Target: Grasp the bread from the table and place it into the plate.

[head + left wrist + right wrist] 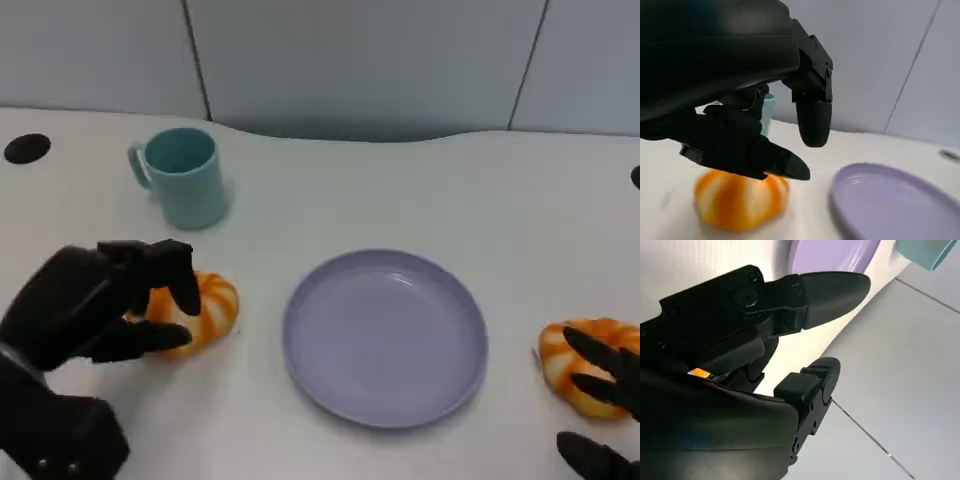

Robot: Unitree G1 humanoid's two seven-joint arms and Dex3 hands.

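An orange-and-white striped bread (210, 310) lies on the white table left of the lavender plate (385, 335). My left hand (90, 310) hovers over this bread with its fingers slightly apart above and beside it, holding nothing. In the left wrist view the bread (740, 202) rests on the table under the fingers (812, 117), with the plate (895, 205) beyond. A second striped bread (580, 365) lies right of the plate. My right hand (605, 400) reaches over it with its fingers apart. The right wrist view shows that hand (765, 340) spread, the plate (835, 255) past it.
A teal mug (185, 175) stands behind the left bread, its handle to the left. A black round hole (27, 148) sits in the table's far left. A grey panelled wall runs behind the table's curved back edge.
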